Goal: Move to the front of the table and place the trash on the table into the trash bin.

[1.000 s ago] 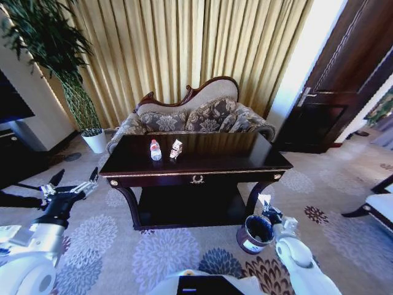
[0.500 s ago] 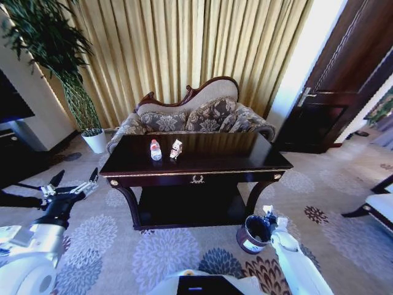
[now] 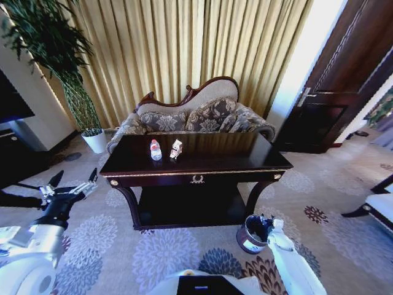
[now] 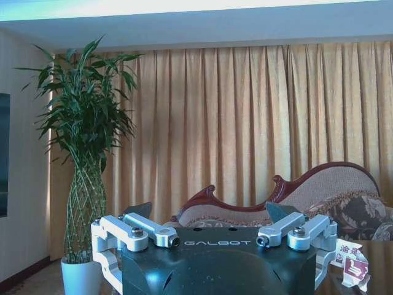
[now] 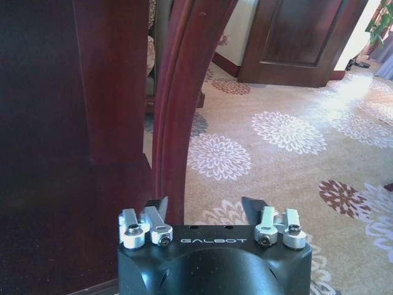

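Observation:
The dark glossy table (image 3: 233,155) stands in front of me with a clear plastic bottle (image 3: 155,149) and a crushed whitish carton (image 3: 176,149) side by side on its left half. The trash bin (image 3: 248,241) sits on the carpet by the table's right front leg. My right gripper (image 3: 266,220) hangs at the bin's rim; in the right wrist view it (image 5: 206,209) is open and holds nothing, facing the curved table leg (image 5: 178,92). My left gripper (image 3: 73,184) is open, left of the table and higher than its top; in its wrist view it (image 4: 212,212) holds nothing and the carton (image 4: 351,268) shows beyond it.
A patterned sofa (image 3: 196,117) stands behind the table against gold curtains. A tall plant in a white pot (image 3: 94,140) is at the back left, a dark door (image 3: 334,92) at the right. A chair's edge (image 3: 377,206) juts in at the far right. Patterned carpet lies around the table.
My right gripper has come down and toward the bin's rim. The white piece seen at its tip a second ago no longer shows. The left arm has not moved.

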### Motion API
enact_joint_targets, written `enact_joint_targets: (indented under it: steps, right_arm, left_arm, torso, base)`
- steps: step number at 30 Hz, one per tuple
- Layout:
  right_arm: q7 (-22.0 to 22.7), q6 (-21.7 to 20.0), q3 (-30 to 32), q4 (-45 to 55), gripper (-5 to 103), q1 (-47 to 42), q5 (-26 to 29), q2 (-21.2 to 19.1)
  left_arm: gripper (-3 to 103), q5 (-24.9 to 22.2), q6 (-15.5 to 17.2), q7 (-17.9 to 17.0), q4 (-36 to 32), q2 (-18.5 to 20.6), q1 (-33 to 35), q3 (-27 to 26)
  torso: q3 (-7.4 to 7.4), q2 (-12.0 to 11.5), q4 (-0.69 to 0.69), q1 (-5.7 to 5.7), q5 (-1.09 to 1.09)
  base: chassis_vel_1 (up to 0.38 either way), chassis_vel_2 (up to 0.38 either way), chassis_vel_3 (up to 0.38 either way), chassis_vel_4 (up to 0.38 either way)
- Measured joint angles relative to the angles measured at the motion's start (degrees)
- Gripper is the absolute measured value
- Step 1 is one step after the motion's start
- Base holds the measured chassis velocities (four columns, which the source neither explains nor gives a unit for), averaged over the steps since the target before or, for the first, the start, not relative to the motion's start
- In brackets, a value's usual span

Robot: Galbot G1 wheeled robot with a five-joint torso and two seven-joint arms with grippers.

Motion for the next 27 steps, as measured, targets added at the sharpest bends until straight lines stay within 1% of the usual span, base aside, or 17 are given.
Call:
enact_joint_targets:
  steps: [1,3,4,5,6,8,9,20,27]
  right_arm:
    - [0.0,0.0,0.0,0.0,70,0.0,0.0,0.0]
    - [0.1,0.0,0.1,0.1,81,-0.3,0.2,-0.2]
    - [0.1,0.0,0.2,0.1,81,-0.5,0.4,-0.3]
    - [0.1,0.0,0.2,0.1,86,-0.6,0.6,-0.3]
    - [0.1,0.0,0.2,0.1,86,-0.6,0.6,-0.3]
    - [0.1,0.0,0.3,0.1,96,-0.7,0.9,-0.4]
    - [0.1,0.0,0.3,0.0,99,-0.8,1.0,-0.4]
    - [0.1,0.9,0.5,-1.5,100,-0.9,0.5,-0.3]
    - [0.1,1.0,0.9,-0.5,100,-1.5,0.8,-0.4]
  left_arm:
    - [100,0.0,0.0,0.0,0.0,0.0,0.0,0.0]
    - [100,0.0,0.0,0.0,0.0,0.0,0.0,0.1]
    - [100,0.0,0.0,0.0,0.0,0.0,0.0,0.1]
    - [100,0.0,0.0,0.0,0.0,0.0,0.0,0.1]
    - [100,0.0,0.0,0.0,0.0,0.0,0.0,0.1]
    - [100,0.0,0.0,0.0,0.0,-0.1,-0.1,0.2]
    - [100,0.0,0.0,0.0,0.0,-0.1,-0.1,0.2]
    - [100,-0.2,-0.1,0.0,0.0,-0.1,-0.2,0.0]
    - [100,-0.2,-0.1,0.0,0.0,-0.1,-0.3,0.0]
  torso:
    - [0.00,0.0,0.00,0.00,0.00]
    - [0.00,0.0,-0.01,0.00,0.00]
    - [0.00,0.0,0.00,0.00,0.00]
    - [0.00,0.0,-0.01,0.00,0.00]
    - [0.00,0.0,-0.01,0.00,0.00]
    - [0.00,0.0,0.00,0.00,0.00]
    - [0.00,0.0,0.00,-0.01,0.00]
    - [0.00,0.0,-0.01,-0.01,0.00]
    - [0.00,0.0,-0.01,-0.01,0.01]
  base:
    - [0.000,0.000,0.000,0.000]
    - [0.000,0.000,0.000,0.000]
    - [0.000,0.000,0.000,0.000]
    - [0.000,0.000,0.000,0.000]
    - [0.000,0.000,0.000,0.000]
    - [0.000,0.000,0.000,0.000]
    - [0.000,0.000,0.000,0.000]
    - [0.000,0.000,0.000,0.000]
    - [0.000,0.000,0.000,0.000]
